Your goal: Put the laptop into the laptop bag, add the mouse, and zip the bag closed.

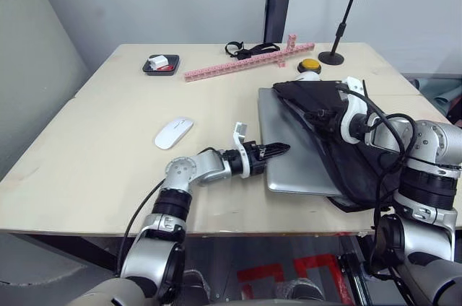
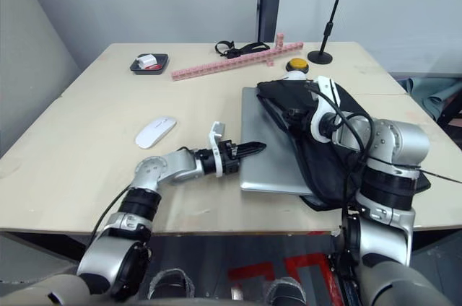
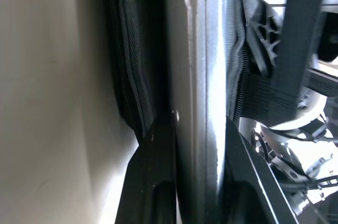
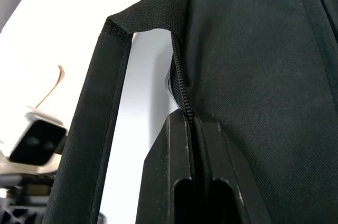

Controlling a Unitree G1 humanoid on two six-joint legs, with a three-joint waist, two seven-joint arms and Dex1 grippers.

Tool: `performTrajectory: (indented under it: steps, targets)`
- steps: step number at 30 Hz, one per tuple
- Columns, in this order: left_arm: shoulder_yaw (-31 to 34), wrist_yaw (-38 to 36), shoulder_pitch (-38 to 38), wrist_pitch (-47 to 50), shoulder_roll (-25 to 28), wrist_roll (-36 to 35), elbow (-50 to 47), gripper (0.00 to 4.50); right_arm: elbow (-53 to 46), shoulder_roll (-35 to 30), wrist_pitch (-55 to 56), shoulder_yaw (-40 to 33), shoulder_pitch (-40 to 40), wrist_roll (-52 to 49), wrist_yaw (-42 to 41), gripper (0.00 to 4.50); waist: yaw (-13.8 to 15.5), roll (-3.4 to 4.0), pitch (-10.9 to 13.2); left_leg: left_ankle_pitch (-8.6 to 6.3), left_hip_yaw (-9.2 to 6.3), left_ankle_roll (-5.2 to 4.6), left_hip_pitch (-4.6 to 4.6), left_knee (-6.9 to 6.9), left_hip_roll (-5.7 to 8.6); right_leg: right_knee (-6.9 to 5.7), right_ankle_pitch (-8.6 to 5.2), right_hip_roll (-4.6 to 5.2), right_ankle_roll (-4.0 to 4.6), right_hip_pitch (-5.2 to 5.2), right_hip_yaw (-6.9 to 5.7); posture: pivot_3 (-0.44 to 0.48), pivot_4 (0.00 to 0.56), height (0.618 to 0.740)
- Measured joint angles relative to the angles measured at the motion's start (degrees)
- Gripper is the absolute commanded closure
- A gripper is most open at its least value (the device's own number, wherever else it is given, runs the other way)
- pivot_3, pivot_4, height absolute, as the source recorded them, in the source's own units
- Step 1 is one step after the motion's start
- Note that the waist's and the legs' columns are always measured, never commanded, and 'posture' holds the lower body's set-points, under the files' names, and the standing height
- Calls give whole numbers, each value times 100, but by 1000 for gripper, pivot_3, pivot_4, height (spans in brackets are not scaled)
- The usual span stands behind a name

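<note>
While the laptop (image 1: pixel 292 158) was held with its left edge up off the pale wooden surface (image 1: pixel 101 147), half covered on its right by the laptop bag (image 1: pixel 339 140), the left gripper (image 1: pixel 278 150) reached in from the left at the laptop's near-left edge; the left wrist view showed its two black fingers (image 3: pixel 153 182) set one on either side of the thin silver edge, pinching the laptop. The right gripper (image 4: pixel 193 145) sat on top of the bag, and in the right wrist view its fingers were pressed together on the bag's zipper edge, just beside a strap handle (image 4: pixel 113 76) that arched over the laptop's bare lid. The mouse (image 1: pixel 174 132) rested well apart to the left of the laptop, on open surface with nothing between it and the left arm. Toward the far side lay a long pink bar of blocks (image 1: pixel 242 63), a small black tray (image 1: pixel 161 65) holding white and red items, a black strap or headset (image 1: pixel 249 49), a yellow button (image 1: pixel 309 65) just behind the bag, and a black stand (image 1: pixel 339 32) on a round base.
</note>
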State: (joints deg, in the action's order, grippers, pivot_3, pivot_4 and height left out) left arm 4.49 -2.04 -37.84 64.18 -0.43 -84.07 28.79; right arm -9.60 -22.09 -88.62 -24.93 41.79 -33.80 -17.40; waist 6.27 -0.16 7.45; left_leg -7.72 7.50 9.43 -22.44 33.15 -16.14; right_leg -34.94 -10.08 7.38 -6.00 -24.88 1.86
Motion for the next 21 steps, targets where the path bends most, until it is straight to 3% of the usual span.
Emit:
performTrajectory:
  steps: [6, 17, 19, 21]
  targets:
    - [117, -401, -339, -497, -608, 904, 605, 4114, -119, 300, -187, -125, 6, -2, 182, 4487, 15, 6, -3, 1, 0, -2, 0, 1, 1, 0, -1, 3, 1, 1, 0, 0, 150, 740]
    - [132, -1315, -536, -737, -637, 1979, 976, 4114, -247, 431, -331, -223, 11, 0, 288, 4487, 24, 30, -18, 3, 0, -3, 5, 3, 1, -3, -3, 4, 5, 4, 2, 0, 150, 740]
    - [133, -1401, -536, -735, -637, 2089, 969, 3171, -247, 433, -333, -222, 11, -1, 288, 4500, 24, 31, -19, 3, 0, -3, 5, 3, 1, -3, -5, 4, 9, 4, 2, 0, 150, 740]
    - [136, -1477, -535, -700, -637, 2143, 898, 2553, -247, 433, -333, -221, 11, 0, 288, 4500, 24, 32, -19, 3, 0, -3, 4, 3, 1, -3, -7, 4, 13, 4, 1, 0, 150, 740]
